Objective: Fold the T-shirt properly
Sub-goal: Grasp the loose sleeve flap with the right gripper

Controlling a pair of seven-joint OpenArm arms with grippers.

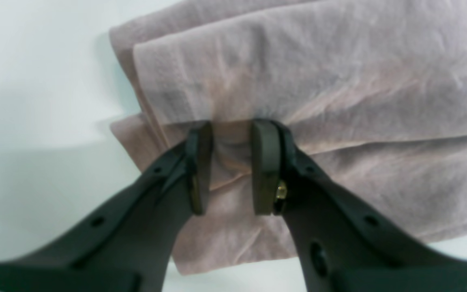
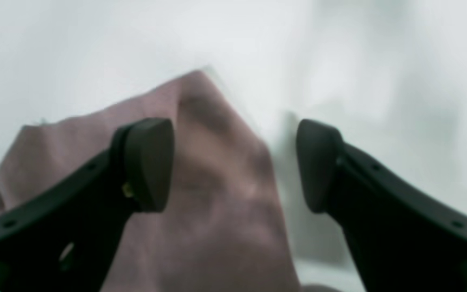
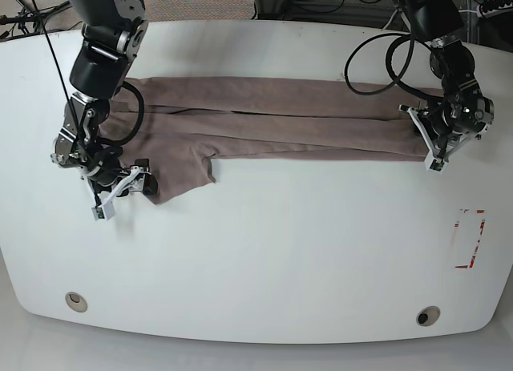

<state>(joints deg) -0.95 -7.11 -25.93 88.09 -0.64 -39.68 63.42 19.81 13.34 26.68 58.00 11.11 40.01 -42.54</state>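
White round-cornered table (image 3: pixel 264 259) fills the base view, cables along the top edge, a small red-marked rectangle (image 3: pixel 469 239) at right. T-shirt (image 3: pixel 272 114) lies as a long narrow band across the upper middle of the frame, sides apparently already folded inward, w/ one flap hanging down at lower left of the band. Left gripper (image 1: pixel 231 166), at the band's right end in base view, has its pads partly closed w/ a fold of cloth edge between them, prob. to anchor that end or ready it for a lengthwise fold. Right gripper (image 2: pixel 235 166), at frame left in base view, stands wide open w/ nothing held; a corner of fabric lies below the jaws in the wrist view, prob. lined up for a pinch.
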